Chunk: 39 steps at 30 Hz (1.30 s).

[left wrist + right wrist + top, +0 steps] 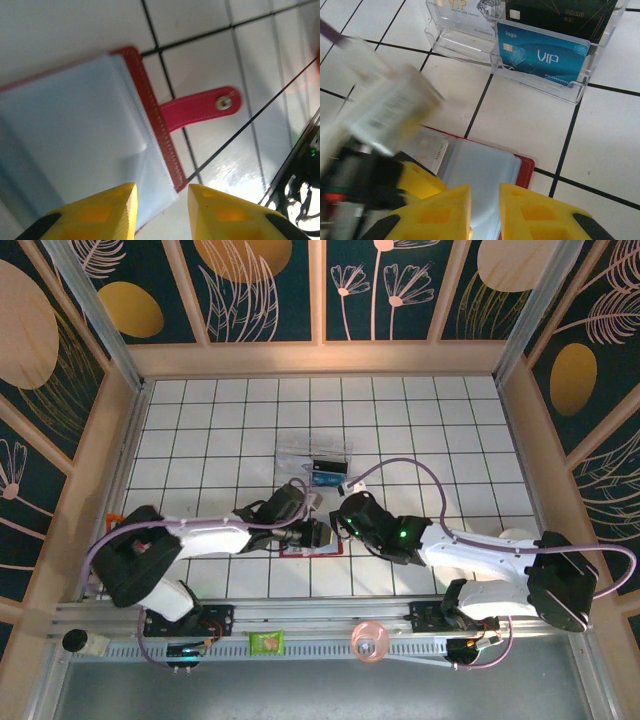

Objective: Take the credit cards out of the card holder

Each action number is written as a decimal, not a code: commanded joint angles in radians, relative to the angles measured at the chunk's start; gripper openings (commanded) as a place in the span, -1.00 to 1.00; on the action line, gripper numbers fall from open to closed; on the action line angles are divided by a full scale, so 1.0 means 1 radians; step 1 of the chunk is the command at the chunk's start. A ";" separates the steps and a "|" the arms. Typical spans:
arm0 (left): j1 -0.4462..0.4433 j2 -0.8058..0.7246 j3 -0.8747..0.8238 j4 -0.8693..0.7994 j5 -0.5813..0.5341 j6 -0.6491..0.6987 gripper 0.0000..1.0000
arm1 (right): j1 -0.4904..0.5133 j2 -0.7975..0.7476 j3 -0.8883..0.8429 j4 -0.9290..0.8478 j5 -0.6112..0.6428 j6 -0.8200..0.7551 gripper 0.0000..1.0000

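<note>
Red leather-look card holder (pixel 303 548), open on white tiled table (pixel 220 430) at 6 o'clock from clear plastic box (pixel 315 455), looked light, floppy and slick-sleeved, so best pinched at card edges; left gripper (pixel 161 192) fingers were narrowly apart and empty, right gripper (pixel 485 192) fingers were narrow over a sleeve, grip unclear.

The card holder (pixel 150 110) has a red, grained leather-look cover stitched along its edge, a shiny metal snap (pixel 223 103) on its tab, and smooth, faintly cloudy grey-blue plastic sleeves (pixel 75 130) inside. The bench (pixel 200 45) is white tile, glossy enough to throw back the light, with dark matt joints. The card box (pixel 460 42) is clear hard plastic holding a glossy blue VIP card (pixel 542 55), and the left fingers (pixel 100 215) and right fingers (pixel 535 215) are matt yellow plastic.
</note>
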 commanded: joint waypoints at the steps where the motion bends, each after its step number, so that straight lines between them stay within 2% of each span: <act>1: 0.022 -0.144 -0.041 -0.038 -0.139 -0.017 -0.45 | -0.019 0.024 0.012 0.034 -0.077 -0.009 -0.65; 3: 0.068 -0.227 -0.096 -0.050 -0.175 -0.038 -0.50 | -0.041 0.058 0.017 0.063 -0.197 -0.018 -0.76; 6: 0.144 -0.286 -0.180 -0.045 -0.151 -0.050 -0.51 | -0.060 0.138 0.040 0.085 -0.363 -0.027 -0.88; 8: 0.152 -0.289 -0.203 -0.045 -0.147 -0.043 -0.52 | -0.061 0.194 0.055 0.083 -0.435 -0.034 -0.94; 11: 0.154 -0.269 -0.222 -0.027 -0.136 -0.043 -0.53 | -0.061 0.254 0.060 0.058 -0.453 -0.021 -1.00; 20: 0.156 -0.233 -0.235 -0.016 -0.142 -0.024 -0.58 | -0.062 0.340 0.001 0.023 -0.422 0.037 -1.00; 26: 0.156 -0.222 -0.235 -0.025 -0.151 -0.021 -0.64 | -0.061 0.301 0.045 -0.008 -0.408 0.008 -1.00; 29: 0.156 -0.236 -0.237 -0.035 -0.167 -0.017 -0.62 | -0.079 0.265 0.076 0.018 -0.459 -0.022 -0.99; 31: 0.157 -0.245 -0.243 -0.034 -0.172 -0.018 -0.60 | -0.121 0.271 0.088 0.067 -0.564 -0.004 -0.86; 33: 0.156 -0.247 -0.250 -0.032 -0.174 -0.019 -0.59 | -0.147 0.301 0.106 0.118 -0.660 0.032 -0.60; 35: 0.155 -0.247 -0.254 -0.032 -0.173 -0.020 -0.57 | -0.146 0.339 0.129 0.142 -0.697 0.053 -0.35; 39: 0.157 -0.253 -0.265 -0.032 -0.174 -0.017 -0.52 | -0.147 0.394 0.164 0.151 -0.686 0.076 -0.27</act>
